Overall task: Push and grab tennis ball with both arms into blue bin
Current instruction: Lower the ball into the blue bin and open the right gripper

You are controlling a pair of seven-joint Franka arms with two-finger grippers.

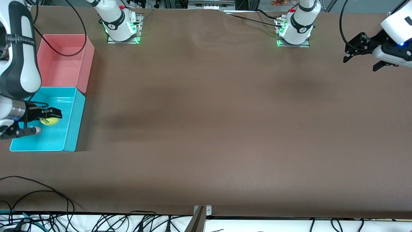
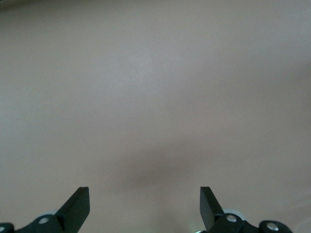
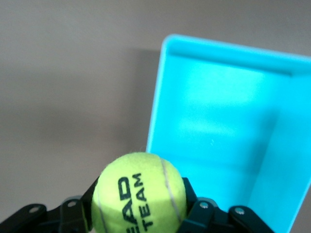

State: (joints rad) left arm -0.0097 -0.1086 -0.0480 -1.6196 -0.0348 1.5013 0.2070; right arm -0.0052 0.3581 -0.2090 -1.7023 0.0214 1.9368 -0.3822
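Note:
The tennis ball, yellow-green with dark lettering, hangs over the blue bin, and my right gripper is shut on it. In the right wrist view the tennis ball fills the gap between the black fingers of the right gripper, with the blue bin open below it. My left gripper waits above the table at the left arm's end. Its jaws stand wide apart with nothing between them. The left wrist view holds only that left gripper and bare brown table.
A pink bin stands right beside the blue bin, farther from the front camera. Both bins sit at the right arm's end of the brown table. Black cables lie along the table's near edge.

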